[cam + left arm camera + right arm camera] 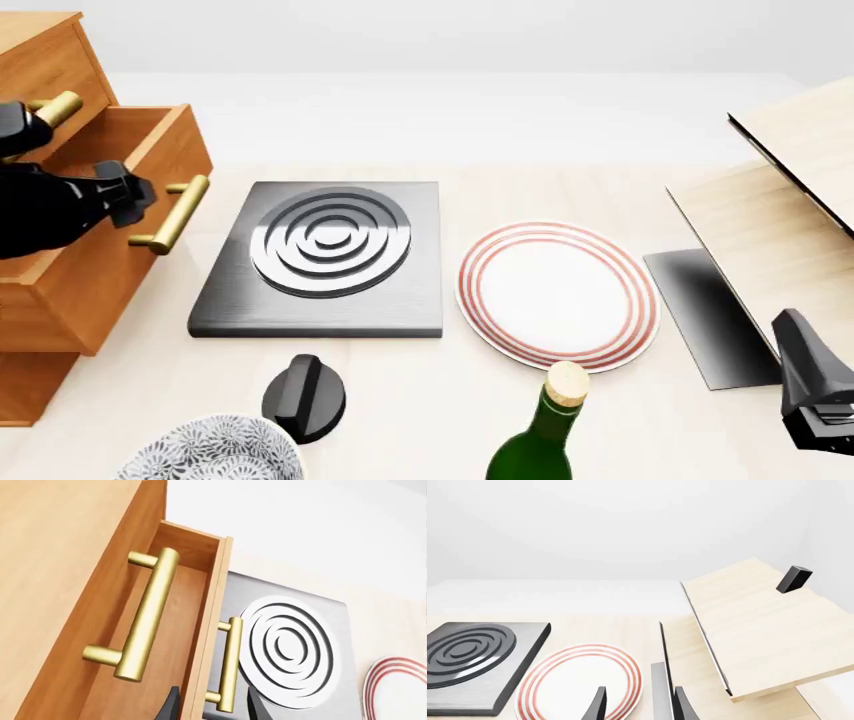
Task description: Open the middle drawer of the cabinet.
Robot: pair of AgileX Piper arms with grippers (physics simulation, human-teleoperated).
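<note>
1. The left gripper (134, 200) sits at the front of the cabinet (54, 300), at the left edge of the table (561, 150). In the left wrist view its two dark fingertips (170, 705) stand apart with the front panel and brass handle (227, 665) of the middle drawer (127, 215) between them; whether the fingers press on the handle I cannot tell.
2. The middle drawer is pulled out from the cabinet, its open box visible from above, its handle pointing toward the stove plate (327, 260).
3. The top drawer (73, 595) is above it, with its own brass handle (147, 612) further back.
4. The right gripper (637, 705) hangs low at the right edge, its fingers parted and holding nothing.
5. Just beyond it lies a red-ringed plate (558, 295), right of the stove plate, with a pale wooden box (774, 220) to the far right.
6. Near the front edge stand a green bottle (541, 440) with a cork, a black knob (304, 398) and a patterned bowl (214, 450).
</note>
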